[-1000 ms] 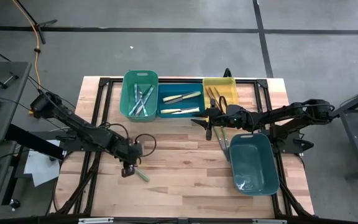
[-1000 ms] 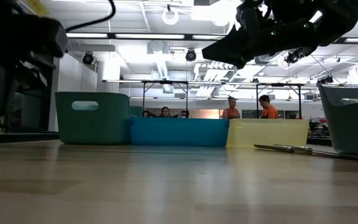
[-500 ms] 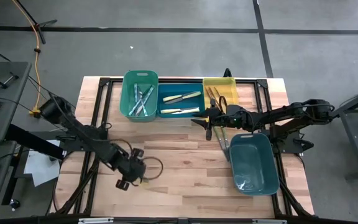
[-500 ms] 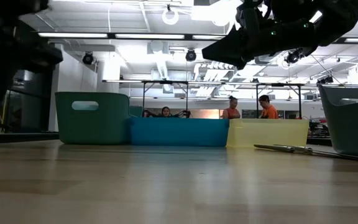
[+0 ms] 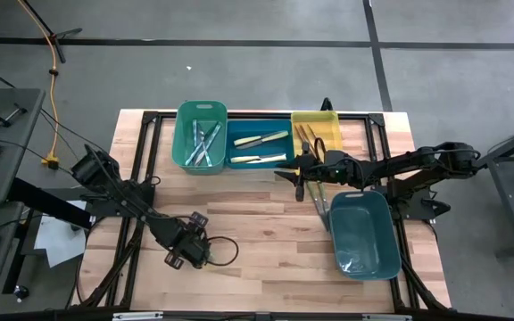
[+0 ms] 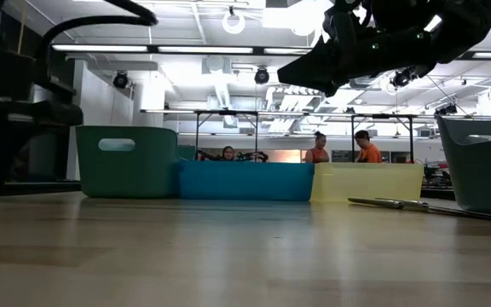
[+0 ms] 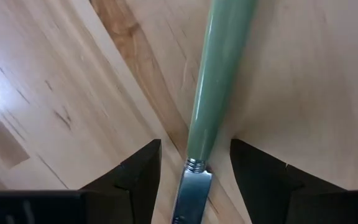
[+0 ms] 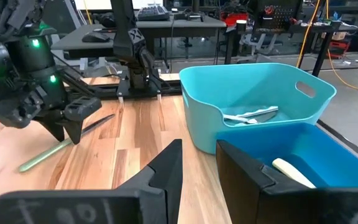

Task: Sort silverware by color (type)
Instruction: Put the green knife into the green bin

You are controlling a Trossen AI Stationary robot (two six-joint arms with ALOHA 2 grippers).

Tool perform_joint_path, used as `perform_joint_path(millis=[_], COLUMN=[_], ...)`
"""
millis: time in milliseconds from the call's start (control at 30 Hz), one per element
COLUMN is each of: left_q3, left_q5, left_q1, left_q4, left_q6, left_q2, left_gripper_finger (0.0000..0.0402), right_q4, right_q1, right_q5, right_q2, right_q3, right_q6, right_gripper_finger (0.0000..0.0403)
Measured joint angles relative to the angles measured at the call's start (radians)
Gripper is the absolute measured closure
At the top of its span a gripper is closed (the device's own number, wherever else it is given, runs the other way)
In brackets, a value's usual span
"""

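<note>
A green-handled piece of silverware (image 7: 219,68) lies flat on the wooden table near its front left; it also shows in the right wrist view (image 8: 45,157). My left gripper (image 7: 194,146) (image 5: 188,256) points down over it, open. Its fingers stand on either side, where the handle meets the silvery end, and no touch shows. My right gripper (image 5: 298,183) (image 8: 199,162) hovers level, mid-table, by the bins, open with nothing between its fingers. More silverware lies in the green bin (image 5: 201,135), the blue bin (image 5: 259,147) and the yellow bin (image 5: 315,127).
The three bins stand side by side along the far edge. A larger teal bin (image 5: 362,234) sits at the near right, with loose utensils (image 5: 319,201) on the table beside it. Bare wood lies between the two arms. People stand in the room beyond.
My left gripper has moved toward the table's near edge, has come down over the green-handled utensil, and has rolled about its own axis. The utensil has stayed where it lay. My right arm has kept still.
</note>
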Motion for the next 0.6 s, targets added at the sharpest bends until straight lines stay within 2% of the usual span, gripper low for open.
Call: perform_joint_path(millis=[333,467,600], left_q3=[0.006,0.006,0.006], left_q5=[0.115,0.138,0.149], left_q1=[0.049,0.094,0.136], left_q4=[-0.036,-0.046,-0.053], left_q6=[-0.021,-0.020,-0.011], left_q2=[0.052,0.053,0.054], left_gripper_finger=[0.0223,0.0265,0.0334], right_q4=[0.000,0.000,0.000], right_q1=[0.000,0.000,0.000], right_q5=[0.000,0.000,0.000], right_q2=[0.000,0.000,0.000], right_q3=[0.000,0.000,0.000], right_q6=[0.004,0.004,0.004], right_gripper_finger=[0.0308,0.0308,0.0308])
